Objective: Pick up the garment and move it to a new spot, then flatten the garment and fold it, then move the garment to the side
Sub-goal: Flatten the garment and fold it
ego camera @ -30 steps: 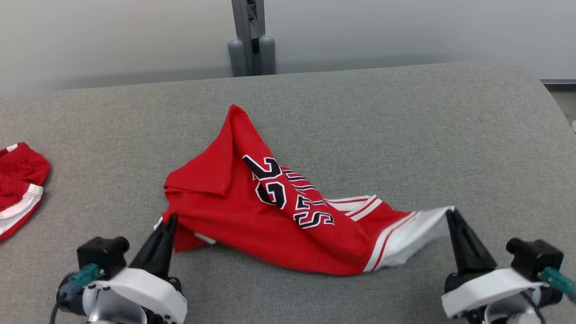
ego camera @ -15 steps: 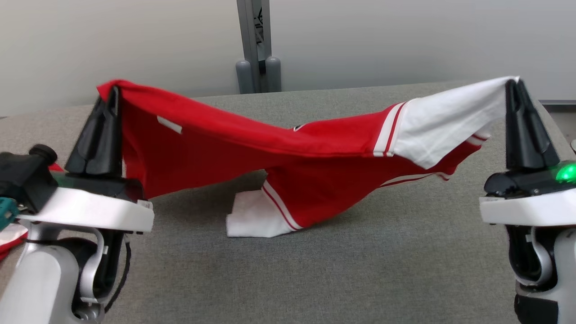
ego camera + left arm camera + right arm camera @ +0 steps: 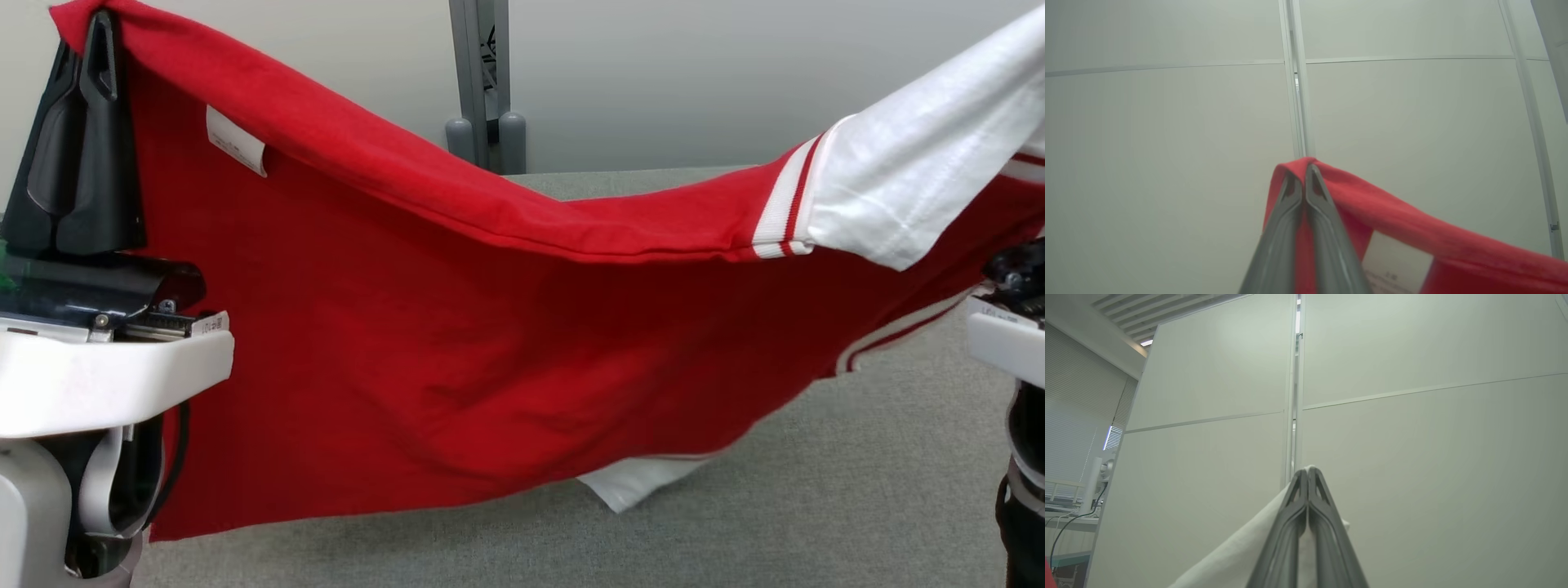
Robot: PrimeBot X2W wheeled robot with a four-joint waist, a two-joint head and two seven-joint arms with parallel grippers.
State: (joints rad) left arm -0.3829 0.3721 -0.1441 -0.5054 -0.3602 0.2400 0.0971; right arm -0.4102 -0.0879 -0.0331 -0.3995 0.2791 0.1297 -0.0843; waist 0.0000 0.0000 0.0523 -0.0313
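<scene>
Red garment [image 3: 457, 343] hangs below and between our grippers, its long axis running from our left gripper [image 3: 1304, 168], pinching the red corner, to our right gripper [image 3: 1308, 471], pinching the white end.

A second ago the garment [image 3: 457, 343] lay crumpled on the table [image 3: 857, 490], with a gripper low at each near corner. The left gripper [image 3: 96, 24] and right gripper [image 3: 1307, 470] have since risen high. The cloth now hangs between and below them as a broad red sheet, its label [image 3: 235, 141] turned out just beside the left gripper. One white sleeve tip [image 3: 637, 486], which lay on the table half a second ago, now dangles low over it.
</scene>
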